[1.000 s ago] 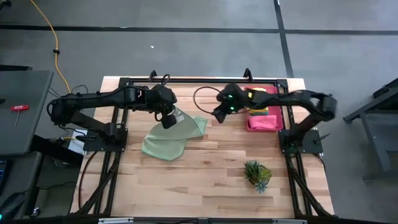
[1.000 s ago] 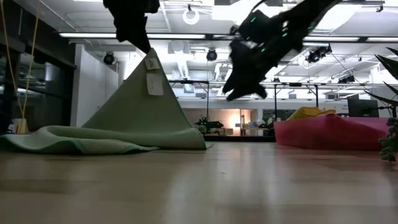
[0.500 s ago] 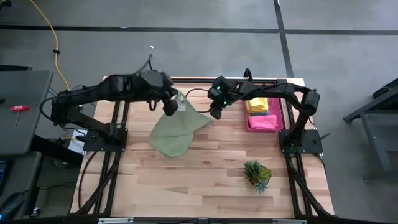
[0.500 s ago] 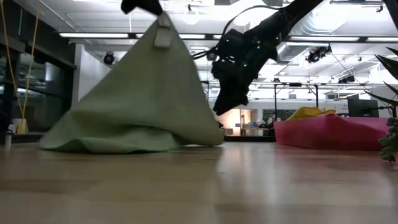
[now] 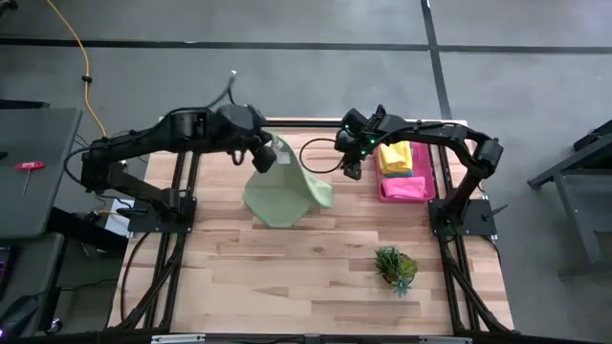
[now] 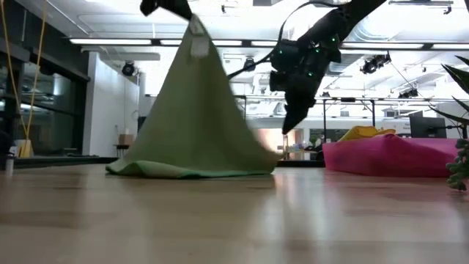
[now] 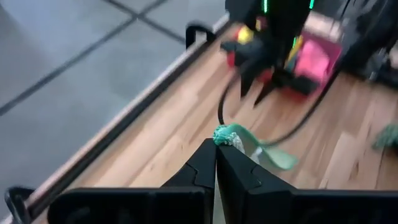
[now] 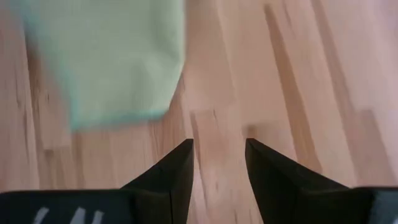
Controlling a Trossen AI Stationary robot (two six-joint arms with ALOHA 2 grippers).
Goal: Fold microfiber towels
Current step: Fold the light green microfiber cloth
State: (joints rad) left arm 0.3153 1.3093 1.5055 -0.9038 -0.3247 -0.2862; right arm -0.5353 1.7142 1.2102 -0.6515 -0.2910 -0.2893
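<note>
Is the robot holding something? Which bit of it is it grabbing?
Yes. The left gripper has its jaws shut on one corner of a pale green towel, which hangs down like a tent. The right gripper is open and holds nothing.

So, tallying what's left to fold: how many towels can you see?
4: a pale green towel hanging from the left gripper, plus a yellow towel, a blue towel and a pink towel in the tray. More may be hidden.
</note>
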